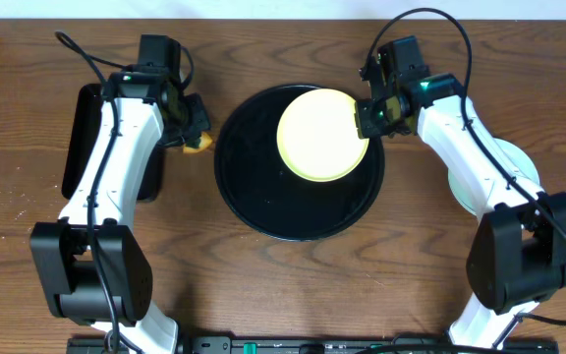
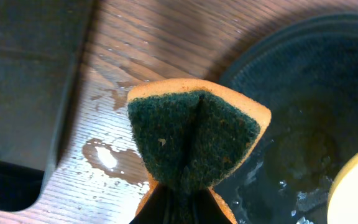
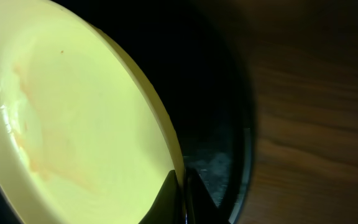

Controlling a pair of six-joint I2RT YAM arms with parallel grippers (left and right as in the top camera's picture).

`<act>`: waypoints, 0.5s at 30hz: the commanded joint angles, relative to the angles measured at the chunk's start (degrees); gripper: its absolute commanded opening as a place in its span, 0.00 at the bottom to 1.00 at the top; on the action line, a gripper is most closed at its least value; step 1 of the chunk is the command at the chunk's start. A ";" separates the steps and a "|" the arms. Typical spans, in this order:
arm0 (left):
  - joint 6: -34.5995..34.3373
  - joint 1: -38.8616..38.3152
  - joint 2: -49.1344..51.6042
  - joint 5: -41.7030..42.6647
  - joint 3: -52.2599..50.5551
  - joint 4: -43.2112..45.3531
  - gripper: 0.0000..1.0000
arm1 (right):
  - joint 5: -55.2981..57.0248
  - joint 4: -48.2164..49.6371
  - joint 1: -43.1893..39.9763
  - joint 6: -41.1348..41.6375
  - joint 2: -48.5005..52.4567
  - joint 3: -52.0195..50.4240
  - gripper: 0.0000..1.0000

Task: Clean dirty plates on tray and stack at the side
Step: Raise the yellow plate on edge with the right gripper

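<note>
Spanning the whole view, the wooden table [image 1: 293,285] carries the round black tray [image 1: 263,197] at its middle. A smaller rectangular tray [image 1: 79,147] sits toward the table's left edge. Toward the right edge a pale round plate [image 1: 521,162] lies mostly hidden under the right arm, and I cannot tell whether more are stacked there.

The yellow plate [image 1: 317,133] is held up above the round tray's far-right part, with its rim reaching toward the tray's rim. The right gripper [image 1: 369,116] has its jaws pinched tight on that rim. The left gripper [image 1: 197,133] hovers over bare wood just beside the tray's left rim, clamped on a folded sponge [image 2: 194,140] with the green scouring face out.

The risk lies in that thin grip. Only the lip of a glossy plate is held, and the tray floor looks wet. Scrubbing pressure from the sponge could twist the plate out of the jaws or send it dropping onto the tray. A small puddle [image 2: 107,158] on the wood suggests the sponge may drip as well, and a wet plate slips more easily.

The plate itself is pale yellow and shiny. It has a faint orange-brown smear [image 3: 23,137] across its inner face, so I judge it not yet clean. It seems tipped up on the gripped side, but that is uncertain.
</note>
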 commanded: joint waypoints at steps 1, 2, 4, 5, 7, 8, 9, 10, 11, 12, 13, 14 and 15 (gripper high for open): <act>0.52 0.96 0.46 0.09 -0.24 0.04 0.08 | 11.74 0.11 2.73 0.98 -3.19 0.11 0.01; 0.52 1.05 0.46 0.09 -0.24 0.04 0.08 | 14.27 0.11 3.43 1.33 -3.61 0.11 0.01; 0.52 1.07 0.46 0.09 -0.24 0.07 0.08 | 19.37 0.09 5.11 1.81 -4.37 0.11 0.01; 0.52 1.07 0.46 0.09 -0.24 0.07 0.08 | 21.57 0.09 5.99 1.81 -4.61 0.11 0.01; 0.52 1.07 0.46 0.11 -0.24 0.02 0.07 | 26.69 0.07 8.02 2.47 -4.85 0.11 0.01; 0.52 1.07 0.46 0.11 -0.24 0.02 0.08 | 29.49 0.07 9.18 2.91 -4.85 0.11 0.01; 0.50 1.07 0.46 0.11 -0.24 0.04 0.07 | 31.28 0.07 9.99 2.93 -4.85 0.11 0.01; 0.52 1.07 0.46 0.11 -0.24 0.04 0.07 | 33.51 0.04 10.97 3.30 -4.85 0.09 0.01; 0.52 1.07 0.46 0.11 -0.24 0.04 0.08 | 35.43 0.07 11.91 3.37 -4.85 0.09 0.01; 0.52 1.07 0.46 0.11 -0.24 0.04 0.07 | 37.70 0.07 12.92 3.89 -4.85 0.09 0.01; 0.52 1.07 0.46 0.11 -0.24 0.04 0.08 | 40.13 0.07 13.86 4.68 -4.85 0.09 0.01; 0.52 1.07 0.46 0.11 -0.24 0.04 0.08 | 41.66 0.09 14.53 5.03 -4.85 0.09 0.01; 0.52 1.07 0.46 0.11 -0.24 0.04 0.08 | 43.58 0.11 15.41 5.55 -4.85 0.09 0.01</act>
